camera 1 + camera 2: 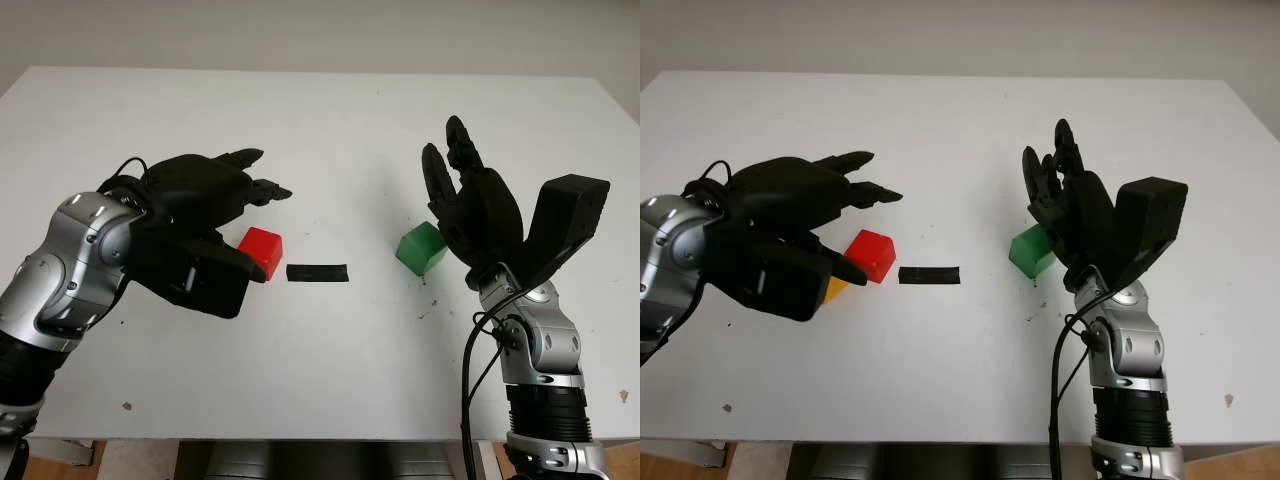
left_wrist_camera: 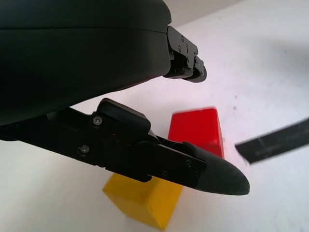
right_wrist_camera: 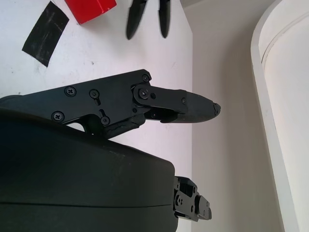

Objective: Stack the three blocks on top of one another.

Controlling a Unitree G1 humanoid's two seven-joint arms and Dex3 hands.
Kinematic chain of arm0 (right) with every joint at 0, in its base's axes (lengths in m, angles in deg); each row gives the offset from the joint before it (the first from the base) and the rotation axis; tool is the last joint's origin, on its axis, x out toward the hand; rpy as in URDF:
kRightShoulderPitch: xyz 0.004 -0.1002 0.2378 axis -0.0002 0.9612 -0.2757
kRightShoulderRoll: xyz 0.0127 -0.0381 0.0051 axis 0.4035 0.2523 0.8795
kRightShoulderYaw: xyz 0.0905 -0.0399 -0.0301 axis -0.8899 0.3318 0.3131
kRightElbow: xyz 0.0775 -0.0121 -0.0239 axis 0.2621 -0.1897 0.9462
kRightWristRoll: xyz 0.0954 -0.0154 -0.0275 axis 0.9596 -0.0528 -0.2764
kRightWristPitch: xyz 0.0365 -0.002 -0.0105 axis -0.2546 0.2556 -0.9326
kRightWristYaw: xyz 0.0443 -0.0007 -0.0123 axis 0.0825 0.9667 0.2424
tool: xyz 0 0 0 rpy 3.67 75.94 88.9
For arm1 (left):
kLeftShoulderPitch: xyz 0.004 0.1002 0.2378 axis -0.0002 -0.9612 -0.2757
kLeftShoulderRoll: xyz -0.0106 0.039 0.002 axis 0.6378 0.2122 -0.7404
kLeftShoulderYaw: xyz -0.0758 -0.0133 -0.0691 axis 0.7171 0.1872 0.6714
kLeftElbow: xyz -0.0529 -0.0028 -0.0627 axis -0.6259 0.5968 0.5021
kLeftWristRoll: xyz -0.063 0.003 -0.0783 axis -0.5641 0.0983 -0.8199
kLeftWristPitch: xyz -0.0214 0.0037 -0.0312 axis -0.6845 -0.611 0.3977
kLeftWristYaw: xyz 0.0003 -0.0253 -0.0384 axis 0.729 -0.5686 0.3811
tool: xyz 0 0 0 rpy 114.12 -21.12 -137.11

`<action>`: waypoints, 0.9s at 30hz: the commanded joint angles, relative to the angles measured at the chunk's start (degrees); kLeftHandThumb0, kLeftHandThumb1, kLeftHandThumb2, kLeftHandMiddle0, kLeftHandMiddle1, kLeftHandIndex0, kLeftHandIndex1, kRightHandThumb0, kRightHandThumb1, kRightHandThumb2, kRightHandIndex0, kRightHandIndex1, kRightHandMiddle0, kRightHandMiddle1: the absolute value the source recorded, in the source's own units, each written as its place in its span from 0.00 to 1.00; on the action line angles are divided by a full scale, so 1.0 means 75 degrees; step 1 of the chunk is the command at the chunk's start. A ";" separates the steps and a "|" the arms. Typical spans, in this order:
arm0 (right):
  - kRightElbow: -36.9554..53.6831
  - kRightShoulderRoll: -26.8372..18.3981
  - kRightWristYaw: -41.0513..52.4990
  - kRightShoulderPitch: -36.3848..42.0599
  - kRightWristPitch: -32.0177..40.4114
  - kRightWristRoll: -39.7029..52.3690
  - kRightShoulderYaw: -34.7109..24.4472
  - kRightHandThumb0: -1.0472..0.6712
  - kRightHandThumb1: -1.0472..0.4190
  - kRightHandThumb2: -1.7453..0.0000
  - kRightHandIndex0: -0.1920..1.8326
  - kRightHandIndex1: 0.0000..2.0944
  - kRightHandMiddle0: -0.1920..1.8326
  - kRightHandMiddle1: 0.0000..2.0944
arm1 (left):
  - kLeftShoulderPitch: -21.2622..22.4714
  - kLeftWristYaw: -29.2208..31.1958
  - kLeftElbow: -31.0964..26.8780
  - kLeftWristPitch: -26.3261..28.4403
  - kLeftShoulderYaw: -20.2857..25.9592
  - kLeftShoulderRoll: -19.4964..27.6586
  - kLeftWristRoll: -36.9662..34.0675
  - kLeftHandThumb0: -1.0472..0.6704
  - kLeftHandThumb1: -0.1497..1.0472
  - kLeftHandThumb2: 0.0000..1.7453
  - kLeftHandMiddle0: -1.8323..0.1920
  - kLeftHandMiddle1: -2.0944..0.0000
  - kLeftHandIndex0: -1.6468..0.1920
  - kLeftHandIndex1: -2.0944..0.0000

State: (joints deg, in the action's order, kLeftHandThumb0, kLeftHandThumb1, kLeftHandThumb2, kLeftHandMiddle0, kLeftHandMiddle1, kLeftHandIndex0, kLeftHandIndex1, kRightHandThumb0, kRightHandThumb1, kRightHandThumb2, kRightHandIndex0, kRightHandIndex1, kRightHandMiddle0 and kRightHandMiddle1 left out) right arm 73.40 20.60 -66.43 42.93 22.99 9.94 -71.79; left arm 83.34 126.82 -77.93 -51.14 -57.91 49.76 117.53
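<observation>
Left hand (image 1: pixel 200 225): black three-finger hand at the left of the white table (image 1: pixel 330 120), raised over the blocks on that side. It holds nothing and is open; its fingers (image 1: pixel 262 188) point right and far, past the red block.

Yellow block (image 2: pixel 145 200): small solid yellow cube on the table at the near left, almost wholly under the left hand. In the right eye view a corner (image 1: pixel 835 290) shows beneath the thumb. It lies just beside the red block, on its near-left side; whether the two touch cannot be told.

Red block (image 1: pixel 262 252): small solid red cube on the table, just right of the left palm and below the fingers. No finger touches it.

Black tape strip (image 1: pixel 317 272): flat strip stuck to the table near the centre, its long axis running left to right, just right of the red block.

Green block (image 1: pixel 421 249): small solid green cube on the table right of centre, well apart from the other two blocks.

Right hand (image 1: pixel 470 205): black three-finger hand at the right, open and holding nothing, fingers pointing far. It stands just beside the green block on its right side.

Deciding relation: the red and yellow blocks lie directly below and right of the left hand, which is much the nearer to them; the green block belongs to the right hand. No block is stacked yet.
</observation>
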 commanded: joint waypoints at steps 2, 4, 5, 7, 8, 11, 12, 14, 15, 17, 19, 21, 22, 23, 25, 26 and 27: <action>0.0146 -0.0068 0.0033 -0.0059 -0.0022 0.0020 -0.0016 0.29 0.00 0.71 0.00 0.00 0.00 0.00 | -0.0019 -0.0266 0.0153 -0.0234 -0.0151 -0.0073 0.0366 0.10 0.98 0.04 0.99 0.98 0.79 0.91; 0.0143 -0.0035 0.0000 -0.0065 -0.0032 0.0039 -0.0045 0.29 0.00 0.71 0.00 0.00 0.00 0.00 | -0.0057 -0.0494 0.0352 -0.0417 -0.0179 -0.0142 0.0450 0.10 0.97 0.03 0.98 0.98 0.79 0.91; 0.0133 -0.0028 -0.0012 -0.0071 -0.0047 0.0032 -0.0046 0.30 0.00 0.71 0.00 0.00 0.00 0.00 | -0.0058 -0.0546 0.0439 -0.0467 -0.0194 -0.0177 0.0480 0.10 0.96 0.03 0.98 0.98 0.79 0.91; 0.0120 -0.0043 0.0006 -0.0074 -0.0061 0.0024 -0.0037 0.29 0.00 0.71 0.00 0.00 0.00 0.00 | -0.0063 -0.0677 0.0616 -0.0574 -0.0215 -0.0245 0.0532 0.10 0.96 0.03 0.98 0.98 0.79 0.92; 0.0131 -0.0049 0.0012 -0.0073 -0.0043 0.0028 -0.0037 0.29 0.00 0.71 0.00 0.00 0.00 0.00 | -0.0070 -0.0727 0.0697 -0.0594 -0.0215 -0.0292 0.0549 0.11 0.95 0.03 0.98 0.97 0.79 0.92; 0.0186 -0.0054 0.0035 -0.0053 -0.0014 0.0060 -0.0051 0.29 0.00 0.71 0.00 0.00 0.00 0.00 | -0.0075 -0.0690 0.0838 -0.0442 -0.0187 -0.0443 0.0591 0.12 0.95 0.03 0.97 0.97 0.78 0.91; 0.0185 -0.0068 0.0055 -0.0049 -0.0016 0.0063 -0.0054 0.29 0.00 0.71 0.00 0.00 0.00 0.00 | -0.0080 -0.0686 0.0865 -0.0367 -0.0170 -0.0494 0.0598 0.12 0.95 0.03 0.97 0.97 0.77 0.91; 0.0176 -0.0078 0.0074 -0.0044 -0.0024 0.0062 -0.0066 0.29 0.00 0.71 0.00 0.00 0.00 0.00 | -0.0109 -0.0770 0.0898 -0.0297 -0.0119 -0.0565 0.0567 0.13 0.96 0.03 0.95 0.96 0.76 0.91; 0.0180 -0.0079 0.0078 -0.0040 -0.0029 0.0054 -0.0066 0.29 0.00 0.71 0.00 0.00 0.00 0.00 | -0.0128 -0.0840 0.0907 -0.0256 -0.0096 -0.0606 0.0570 0.13 0.96 0.03 0.94 0.96 0.75 0.90; 0.0171 -0.0064 0.0073 -0.0037 -0.0039 0.0054 -0.0078 0.29 0.00 0.71 0.00 0.00 0.00 0.00 | -0.0174 -0.1027 0.0933 -0.0200 -0.0027 -0.0694 0.0520 0.15 0.96 0.03 0.91 0.95 0.73 0.89; 0.0162 -0.0058 0.0054 -0.0041 -0.0027 0.0030 -0.0070 0.29 0.00 0.71 0.00 0.00 0.00 0.00 | -0.0188 -0.1247 0.0973 -0.0240 0.0004 -0.0707 0.0512 0.17 0.96 0.03 0.87 0.96 0.70 0.86; 0.0158 -0.0049 0.0044 -0.0044 -0.0028 0.0014 -0.0055 0.29 0.00 0.72 0.00 0.00 0.00 0.00 | -0.0181 -0.1472 0.1042 -0.0357 0.0028 -0.0667 0.0503 0.20 0.97 0.03 0.82 0.97 0.73 0.71; 0.0157 -0.0047 0.0045 -0.0043 -0.0035 0.0009 -0.0049 0.29 0.00 0.72 0.00 0.00 0.00 0.00 | -0.0174 -0.1564 0.1072 -0.0410 0.0028 -0.0643 0.0526 0.21 0.97 0.03 0.81 0.97 0.77 0.63; 0.0152 -0.0044 0.0040 -0.0043 -0.0039 0.0006 -0.0049 0.29 0.00 0.72 0.00 0.00 0.00 0.00 | -0.0162 -0.1654 0.1096 -0.0474 0.0014 -0.0605 0.0589 0.21 0.97 0.03 0.80 0.97 0.79 0.59; 0.0124 -0.0062 0.0075 -0.0039 -0.0080 0.0003 -0.0048 0.29 0.00 0.72 0.00 0.00 0.00 0.00 | -0.0143 -0.1770 0.1125 -0.0525 0.0002 -0.0574 0.0687 0.21 0.97 0.03 0.78 0.96 0.79 0.54; 0.0118 -0.0070 0.0072 -0.0039 -0.0083 -0.0011 -0.0045 0.29 0.00 0.72 0.00 0.00 0.00 0.00 | -0.0137 -0.1791 0.1126 -0.0516 0.0008 -0.0577 0.0711 0.21 0.97 0.03 0.77 0.96 0.79 0.53; 0.0115 -0.0063 0.0068 -0.0043 -0.0071 0.0003 -0.0058 0.29 0.00 0.72 0.00 0.00 0.00 0.00 | -0.0135 -0.1813 0.1131 -0.0502 0.0016 -0.0588 0.0736 0.21 0.97 0.03 0.77 0.96 0.79 0.53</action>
State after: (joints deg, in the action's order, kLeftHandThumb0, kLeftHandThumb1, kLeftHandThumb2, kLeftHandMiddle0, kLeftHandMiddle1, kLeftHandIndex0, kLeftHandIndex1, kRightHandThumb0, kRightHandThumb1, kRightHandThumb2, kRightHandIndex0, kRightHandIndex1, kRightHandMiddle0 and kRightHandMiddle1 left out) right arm 73.43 20.60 -66.02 42.94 22.95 9.91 -72.16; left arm 82.48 113.78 -69.57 -54.87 -58.34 45.03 122.90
